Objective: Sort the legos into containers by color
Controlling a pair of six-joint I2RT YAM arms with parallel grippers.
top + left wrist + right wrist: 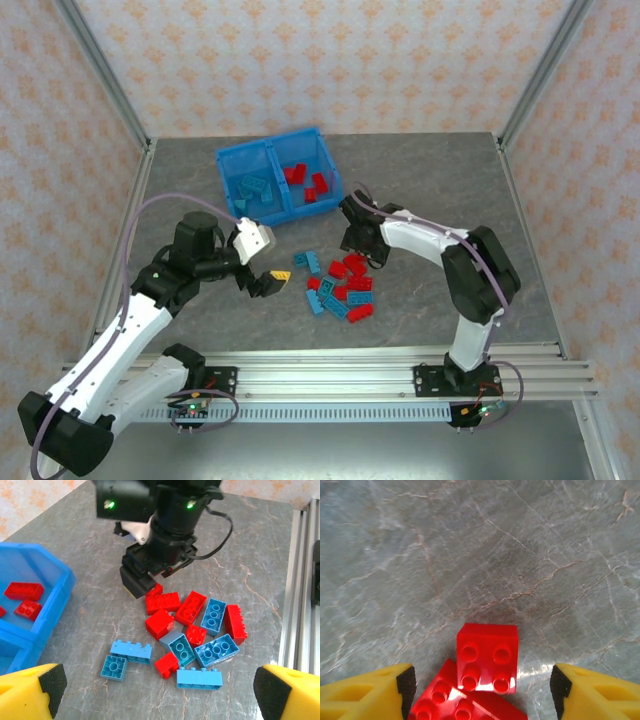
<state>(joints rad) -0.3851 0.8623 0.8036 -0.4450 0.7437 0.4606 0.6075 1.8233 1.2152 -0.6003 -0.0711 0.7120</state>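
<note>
— Red brick lying on the table between the right gripper's wide-spread fingers?
— Yes. Probably light, rigid, slick; pinch its flat side walls. Left gripper gapes too, empty.

The left arm and the right arm stand on black base blocks bolted to the silver slotted aluminium rail. Small green lights glow at the blocks. Above the rail, glossy white shells run between rounded black joint housings, and a thin greyish-purple cable loops off each arm. The left gripper and the right gripper have bright yellow fingers faced with black pads.
</note>
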